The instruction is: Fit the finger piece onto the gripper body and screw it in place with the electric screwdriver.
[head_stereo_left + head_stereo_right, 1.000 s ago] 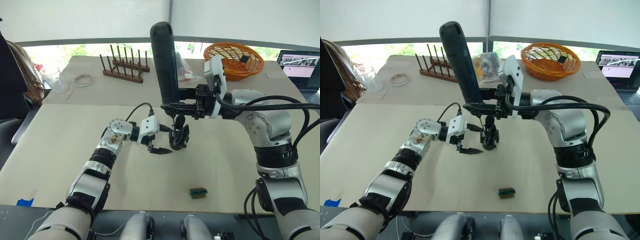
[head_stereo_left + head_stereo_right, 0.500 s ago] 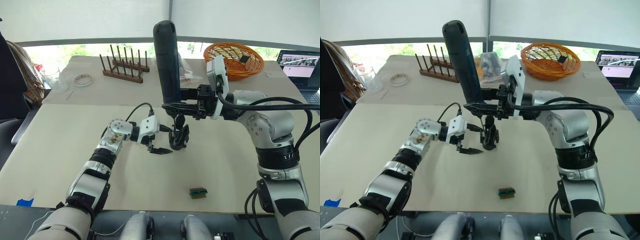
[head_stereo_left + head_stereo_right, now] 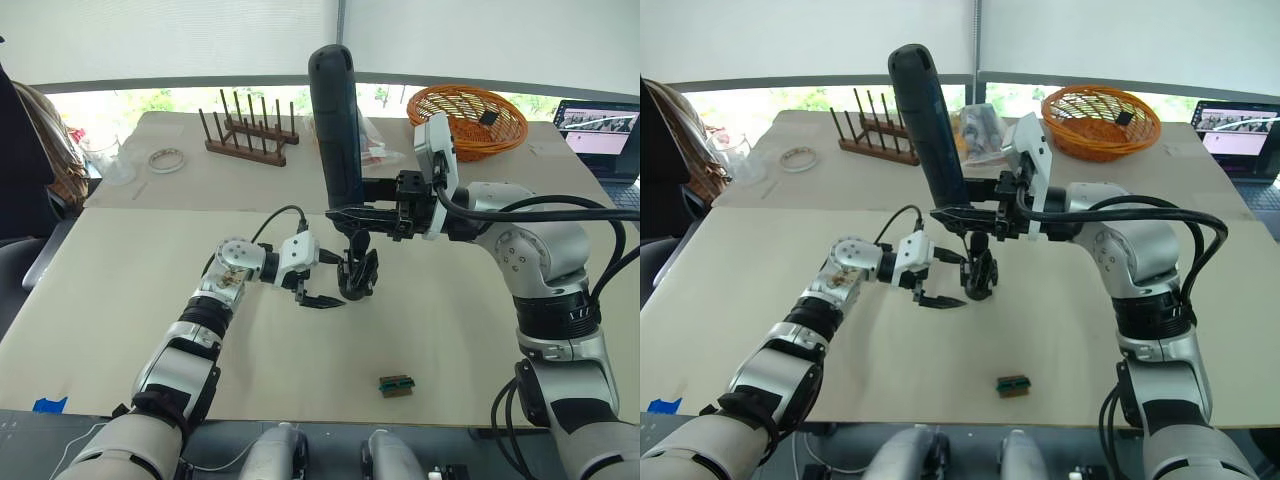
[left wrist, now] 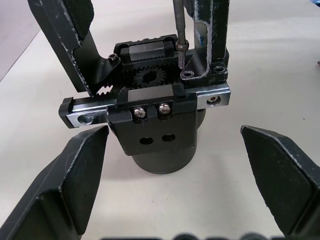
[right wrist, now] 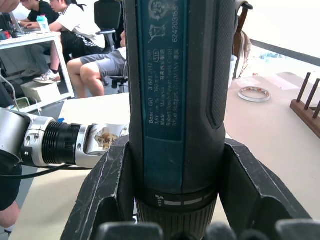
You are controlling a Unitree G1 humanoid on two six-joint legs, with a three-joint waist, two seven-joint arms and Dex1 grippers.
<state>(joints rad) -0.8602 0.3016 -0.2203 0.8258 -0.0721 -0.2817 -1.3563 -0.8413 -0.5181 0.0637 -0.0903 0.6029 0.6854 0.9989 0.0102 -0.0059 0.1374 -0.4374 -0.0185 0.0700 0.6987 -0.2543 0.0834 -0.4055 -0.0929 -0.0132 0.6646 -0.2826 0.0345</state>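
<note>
Centrally, the right gripper (image 3: 372, 200) clamped the electric screwdriver (image 3: 335, 125) above the gripper body (image 3: 358, 274); the left gripper (image 3: 322, 281) gaped empty beside it.

**Screwdriver bit on gripper body screw**

Electric screwdriver (image 3: 335, 125): thick matte black cylinder, near upright, rounded end up and tilted slightly, clamped low on its barrel; thin metal bit points down.

Gripper body (image 4: 155, 115): squat black mechanism on round base, standing on the worktop (image 3: 150, 260). Gear teeth and silver rail exposed. Bit tip sits on a screw head at its top.

Finger piece (image 4: 212, 35): black, upright on the body beside the bit.
</note>
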